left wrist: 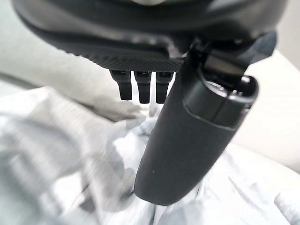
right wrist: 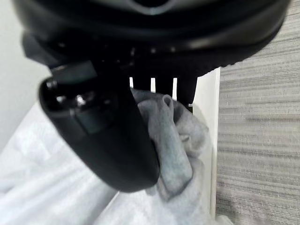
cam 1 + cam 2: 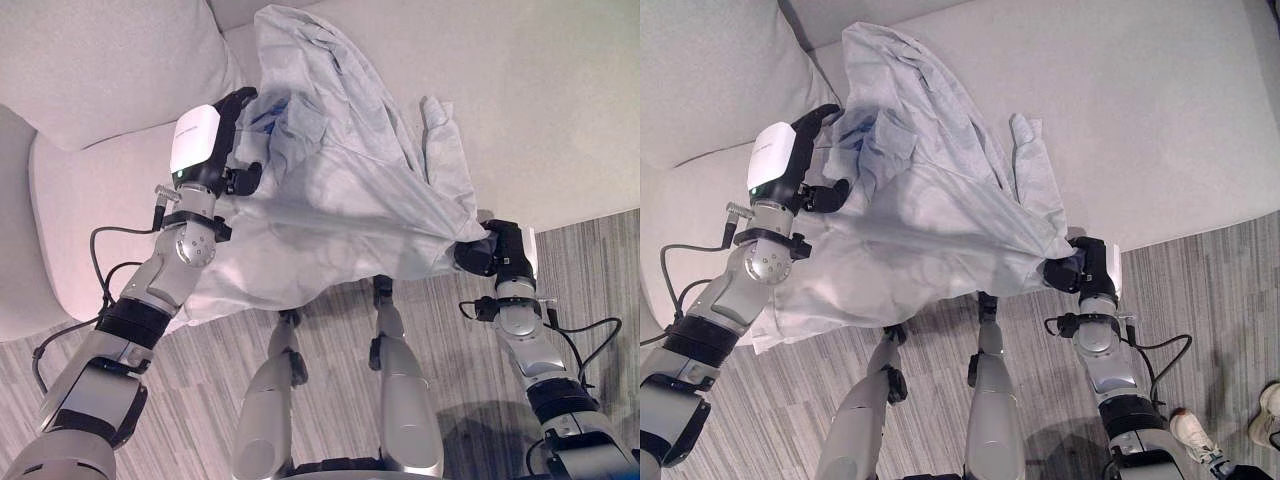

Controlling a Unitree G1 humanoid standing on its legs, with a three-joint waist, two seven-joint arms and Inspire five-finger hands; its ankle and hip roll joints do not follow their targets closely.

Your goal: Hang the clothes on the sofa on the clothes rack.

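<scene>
Pale grey sofa (image 3: 560, 110) cushions take up most of the head views, with a strip of grey striped floor (image 3: 600, 270) running along the sofa's front edge. One back cushion (image 3: 100, 60) sits at the robot's left, raised above the seat.

A light grey-blue garment (image 3: 330, 200), thin and crumpled, lies spread across the seat and hangs partly over the sofa's front edge. A darker blue patch (image 3: 272, 112) shows near its upper part, and a sleeve-like strip (image 3: 445, 140) trails up over the seat on the robot's right.

The left hand (image 3: 235, 125) reaches in from the left side and hovers above the garment near the blue patch. Its back carries a white cover (image 3: 195, 138). In the left wrist view its fingers (image 1: 140, 86) point down towards the bunched cloth, with the thumb (image 1: 187, 140) standing out large in front. The fingers are open, not closed round the fabric.

The right hand (image 3: 490, 250) is at the sofa's front edge, on the robot's right. It grips a gathered corner of the garment, and the cloth stretches taut from that fist back toward the main bulk. The right wrist view shows a wad of fabric (image 2: 176, 140) pinched between the thumb (image 2: 108, 140) and the curled fingers.

A person's light shoe (image 3: 1195, 435) shows on the floor at the lower right of the right eye view.
</scene>
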